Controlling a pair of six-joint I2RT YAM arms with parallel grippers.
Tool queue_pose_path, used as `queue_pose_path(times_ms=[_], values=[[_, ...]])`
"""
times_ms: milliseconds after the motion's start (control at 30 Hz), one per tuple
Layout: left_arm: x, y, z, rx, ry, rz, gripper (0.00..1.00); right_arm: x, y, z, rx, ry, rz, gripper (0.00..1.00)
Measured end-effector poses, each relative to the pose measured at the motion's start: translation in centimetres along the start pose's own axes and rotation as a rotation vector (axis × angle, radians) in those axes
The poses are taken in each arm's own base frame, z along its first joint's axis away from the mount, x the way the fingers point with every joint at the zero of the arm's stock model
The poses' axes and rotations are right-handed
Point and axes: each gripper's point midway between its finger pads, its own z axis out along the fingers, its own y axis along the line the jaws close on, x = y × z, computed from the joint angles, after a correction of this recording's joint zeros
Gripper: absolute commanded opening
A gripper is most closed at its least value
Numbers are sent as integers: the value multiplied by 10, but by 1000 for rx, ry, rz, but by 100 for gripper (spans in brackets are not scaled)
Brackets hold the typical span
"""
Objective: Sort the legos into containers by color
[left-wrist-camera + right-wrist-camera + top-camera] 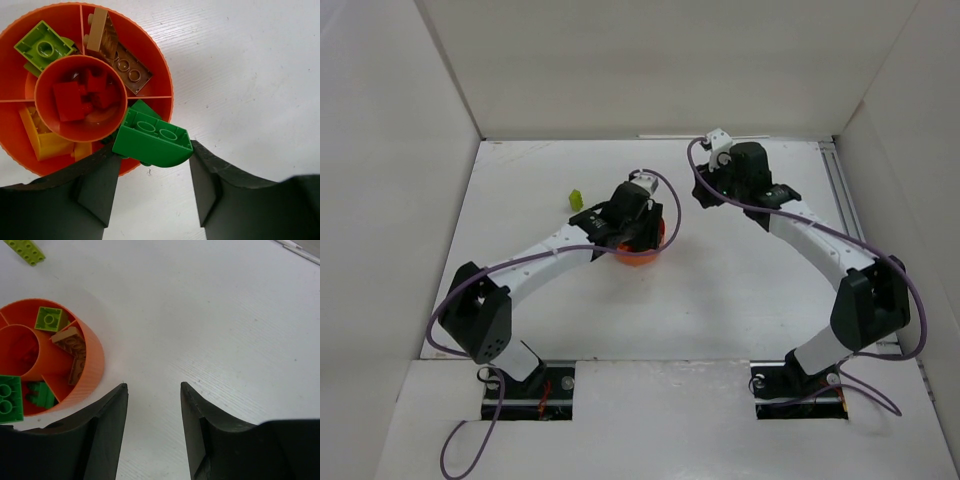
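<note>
Mid-bench, our left gripper (155,167) holds a green brick (152,140) above the rim of the orange dish (156,59); our right gripper (153,387) gapes empty nearer the far edge.

White arms (550,262) with black joints, purple cables (677,205), dark jaws.

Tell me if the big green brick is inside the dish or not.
No: the green brick is held tilted above the rim of the dish, in the left gripper.
</note>
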Motion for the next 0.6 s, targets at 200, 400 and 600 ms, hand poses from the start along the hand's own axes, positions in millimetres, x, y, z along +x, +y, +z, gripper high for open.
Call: queue_pose_path(times_ms=[200,400,600], values=[[1,0,-1,-13,1,-18,71,8,-12,-1,20,12,17,53],[1,3,-1,-32,1,-43,75,15,-11,-2,9,27,22,53],[0,12,-3,-82,-9,-65,83,18,-8,-6,0,28,22,53]])
